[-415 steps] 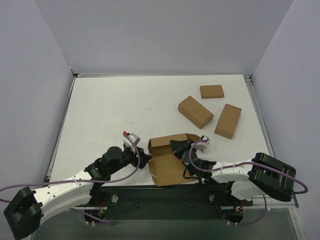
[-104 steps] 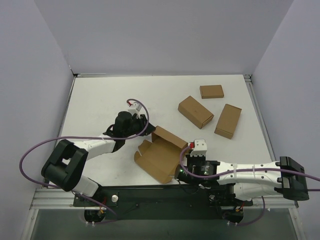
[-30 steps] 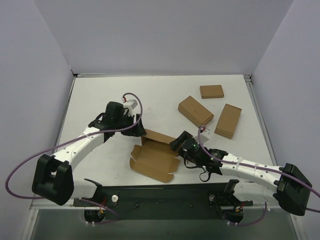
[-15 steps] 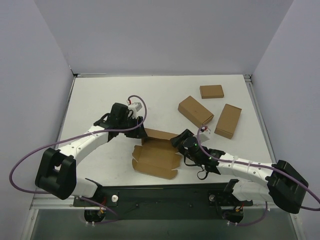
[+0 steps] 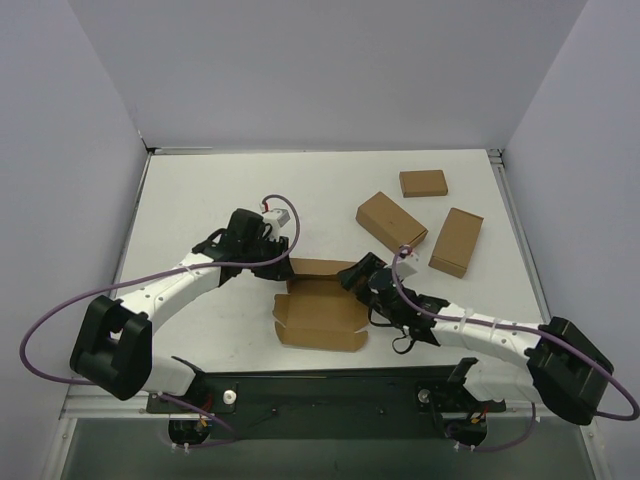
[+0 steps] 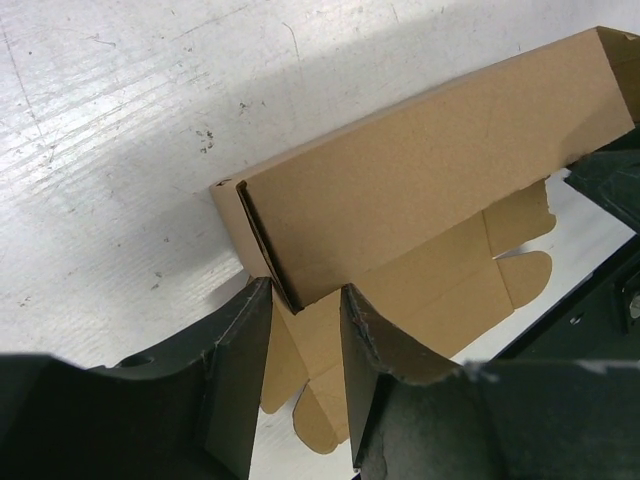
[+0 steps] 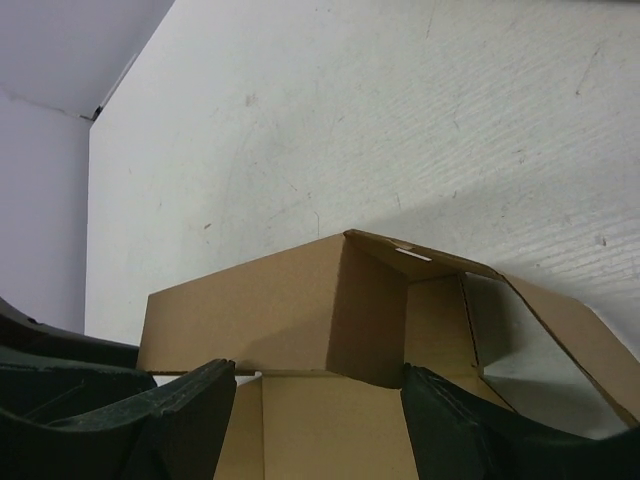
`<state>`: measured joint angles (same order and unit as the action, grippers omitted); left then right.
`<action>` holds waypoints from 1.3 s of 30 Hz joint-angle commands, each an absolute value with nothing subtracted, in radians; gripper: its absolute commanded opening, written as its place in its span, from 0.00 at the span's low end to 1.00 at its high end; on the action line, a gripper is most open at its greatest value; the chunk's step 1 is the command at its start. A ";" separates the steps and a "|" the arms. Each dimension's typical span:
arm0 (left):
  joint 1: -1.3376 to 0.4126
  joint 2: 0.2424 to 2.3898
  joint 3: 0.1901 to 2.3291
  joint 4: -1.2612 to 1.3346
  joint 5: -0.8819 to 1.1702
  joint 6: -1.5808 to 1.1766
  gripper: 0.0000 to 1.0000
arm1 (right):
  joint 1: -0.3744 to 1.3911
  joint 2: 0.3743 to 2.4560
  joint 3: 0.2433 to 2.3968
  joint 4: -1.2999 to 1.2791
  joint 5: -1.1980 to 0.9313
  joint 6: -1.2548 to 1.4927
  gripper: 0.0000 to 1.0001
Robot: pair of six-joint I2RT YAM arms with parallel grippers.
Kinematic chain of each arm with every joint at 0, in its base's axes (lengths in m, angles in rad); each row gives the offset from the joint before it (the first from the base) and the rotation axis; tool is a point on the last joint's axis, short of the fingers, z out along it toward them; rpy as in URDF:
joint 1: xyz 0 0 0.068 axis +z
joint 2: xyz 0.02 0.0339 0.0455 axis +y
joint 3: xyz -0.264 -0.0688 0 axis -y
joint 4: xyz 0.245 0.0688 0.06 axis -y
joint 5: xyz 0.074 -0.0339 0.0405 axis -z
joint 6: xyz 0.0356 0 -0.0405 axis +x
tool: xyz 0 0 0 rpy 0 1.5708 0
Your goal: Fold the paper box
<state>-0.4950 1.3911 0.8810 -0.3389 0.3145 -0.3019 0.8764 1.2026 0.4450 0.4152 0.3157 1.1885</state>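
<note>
One plain brown cardboard paper box (image 5: 318,322), only half folded, is found on the near middle of the white desk (image 5: 200,190), between the two arms. It is judged to be light and thin. The panels are probably stiff, but the crease lines are weak, so the box is expected to slide on the smooth desk when it is pushed and to be dented if it is pinched too hard. Hold is best taken on the edge of a wall or a flap, close to a crease, while the flat base is kept down by the other arm.

One long wall is seen raised along the far edge of the base panel, and at its left end it looks doubled. The base lies flat, with rounded tabs and small flaps spread at its near and left sides. At the right end a short flap is bent around the corner.

The black left tool (image 5: 282,267) is placed at the left end of the raised wall, its jaws partly open with the corner of the wall between them. The corner is not clamped. The black right tool (image 5: 352,277) is held at the right end, its jaws wide apart, and nothing is gripped by it.
</note>
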 commanded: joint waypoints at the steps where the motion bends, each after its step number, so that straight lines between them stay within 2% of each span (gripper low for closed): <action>1: -0.499 1.361 0.887 -0.339 0.290 -0.285 0.43 | 0.873 1.076 0.434 0.332 0.353 1.149 0.71; 7: -0.503 1.359 0.887 -0.341 0.291 -0.285 0.43 | 0.809 0.992 0.439 0.268 0.319 1.097 0.75; 17: -0.506 1.347 0.887 -0.342 0.278 -0.278 0.43 | 0.758 1.066 0.491 0.294 0.215 1.060 0.75; 23: -0.512 1.351 0.888 -0.344 0.275 -0.275 0.43 | 0.721 1.147 0.495 0.408 0.155 1.039 0.73; 32: -0.522 1.362 0.891 -0.347 0.272 -0.264 0.43 | 0.690 1.268 0.528 0.543 0.061 1.003 0.65; 39: -0.525 1.364 0.893 -0.347 0.270 -0.262 0.43 | 0.686 1.301 0.502 0.646 0.020 1.045 0.51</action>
<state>-0.5179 1.3750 0.8810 -0.3504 0.2722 -0.2764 0.6933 1.2919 0.4965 0.5205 0.0513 1.0275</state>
